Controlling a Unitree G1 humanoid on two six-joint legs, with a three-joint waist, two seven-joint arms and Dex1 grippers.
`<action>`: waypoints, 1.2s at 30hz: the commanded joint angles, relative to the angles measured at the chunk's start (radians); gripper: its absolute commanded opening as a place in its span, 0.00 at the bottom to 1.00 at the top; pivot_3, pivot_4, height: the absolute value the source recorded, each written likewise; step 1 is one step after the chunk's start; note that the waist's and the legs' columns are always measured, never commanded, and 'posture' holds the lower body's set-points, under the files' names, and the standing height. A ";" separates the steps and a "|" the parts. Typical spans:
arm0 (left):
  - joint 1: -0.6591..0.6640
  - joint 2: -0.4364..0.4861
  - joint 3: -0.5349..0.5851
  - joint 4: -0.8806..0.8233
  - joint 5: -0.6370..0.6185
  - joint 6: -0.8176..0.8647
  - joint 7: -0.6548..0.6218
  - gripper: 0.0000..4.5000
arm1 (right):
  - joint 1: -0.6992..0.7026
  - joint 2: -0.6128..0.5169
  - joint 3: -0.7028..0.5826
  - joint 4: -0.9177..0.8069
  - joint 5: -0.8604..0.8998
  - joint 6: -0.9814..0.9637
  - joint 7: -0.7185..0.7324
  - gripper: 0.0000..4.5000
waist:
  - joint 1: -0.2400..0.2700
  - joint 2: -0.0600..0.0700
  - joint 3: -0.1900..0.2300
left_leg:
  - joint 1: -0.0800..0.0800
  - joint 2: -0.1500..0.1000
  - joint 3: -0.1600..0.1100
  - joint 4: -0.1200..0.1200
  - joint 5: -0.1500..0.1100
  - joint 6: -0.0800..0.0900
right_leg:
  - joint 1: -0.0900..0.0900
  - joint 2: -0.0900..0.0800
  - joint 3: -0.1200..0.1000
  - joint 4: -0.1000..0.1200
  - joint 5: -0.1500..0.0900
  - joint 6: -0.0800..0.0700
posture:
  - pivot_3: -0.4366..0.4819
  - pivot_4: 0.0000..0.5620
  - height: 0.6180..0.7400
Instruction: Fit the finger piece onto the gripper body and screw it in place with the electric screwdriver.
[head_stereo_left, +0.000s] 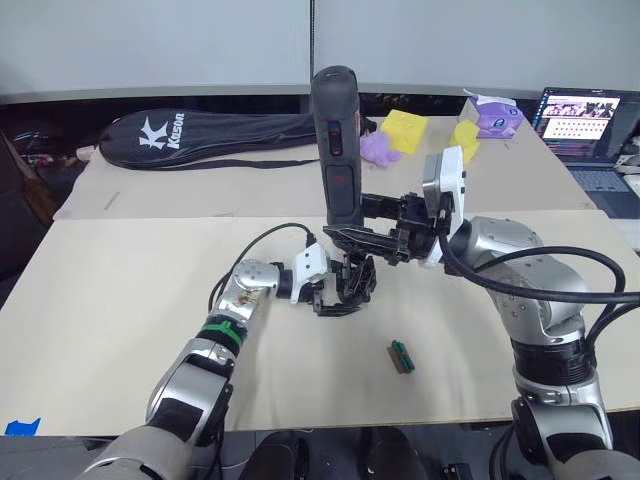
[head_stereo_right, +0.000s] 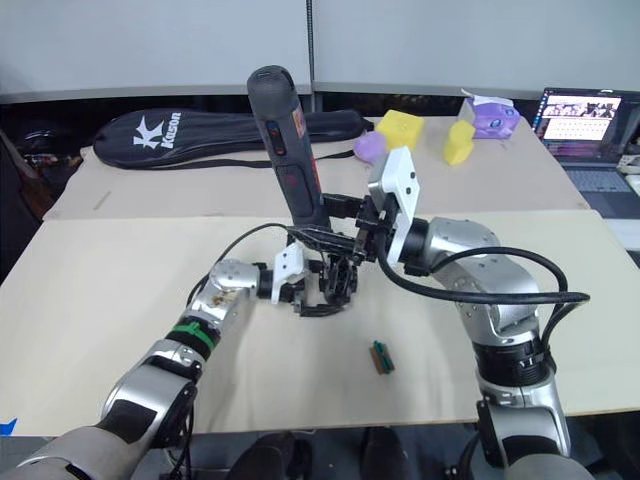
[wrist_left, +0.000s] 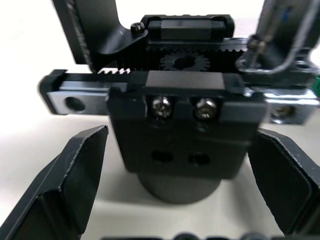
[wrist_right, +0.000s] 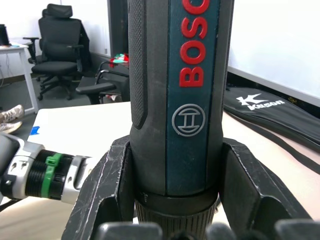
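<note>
I am working over a wide beige table (head_stereo_left: 120, 300), with a second beige table butted against its far edge and a pale wall panel behind it. On the far table a black racket bag (head_stereo_left: 200, 135) with white lettering is lying lengthwise; further right, yellow sponge blocks (head_stereo_left: 405, 130) and a purple soft toy (head_stereo_left: 378, 148) are sitting near a purple tissue box (head_stereo_left: 497, 115), and an open laptop (head_stereo_left: 588, 120) is standing at the far right corner. In the right wrist view, black office chairs (wrist_right: 55, 45) are standing on a grey floor beyond the table.

My right gripper (head_stereo_left: 362, 222) is clamping the electric screwdriver (head_stereo_left: 338, 150); in the right wrist view both black fingers (wrist_right: 107, 195) are pressing against the sides of its lower barrel. The tool is standing nearly upright, with its bit end pointing down into the gripper body (head_stereo_left: 350, 285).

My left gripper (head_stereo_left: 335, 290) is standing open around the gripper body: in the left wrist view its fingers (wrist_left: 75, 175) are spread on either side of the black block, with a gap visible at each side, so I cannot confirm contact. The gripper body is resting on the near table. The screwdriver's metal bit (wrist_left: 265, 30) is coming down at one end of its toothed rail. Two bright screw heads (wrist_left: 183, 106) are facing the left wrist camera.

A small green block (head_stereo_left: 401, 356) is lying on the table, near and to the right of both grippers.
</note>
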 joint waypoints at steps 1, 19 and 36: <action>-0.040 -0.014 0.016 0.038 0.007 -0.035 0.013 0.82 | 0.002 -0.002 -0.022 -0.041 0.009 -0.043 0.005 0.42 | 0.000 0.000 0.000 | 0.000 0.000 0.000 0.000 0.000 0.000 | 0.000 0.000 0.000 0.000 0.000 0.000 | 0.48 0.27 0.86; -0.088 0.000 0.029 0.130 0.028 -0.082 -0.012 0.52 | -0.045 0.011 -0.041 0.041 0.048 -0.005 0.002 0.42 | 0.001 -0.001 0.000 | 0.001 0.000 0.000 0.001 0.000 0.000 | 0.000 0.000 0.000 0.000 0.000 0.000 | 0.48 0.27 0.86; -0.077 -0.003 0.030 0.132 0.033 -0.095 -0.009 0.52 | -0.087 0.023 -0.084 0.017 0.127 0.083 -0.083 0.42 | 0.001 -0.001 0.000 | 0.000 0.000 0.000 0.000 0.000 0.000 | 0.000 0.000 0.000 0.000 0.000 0.000 | 0.48 0.27 0.86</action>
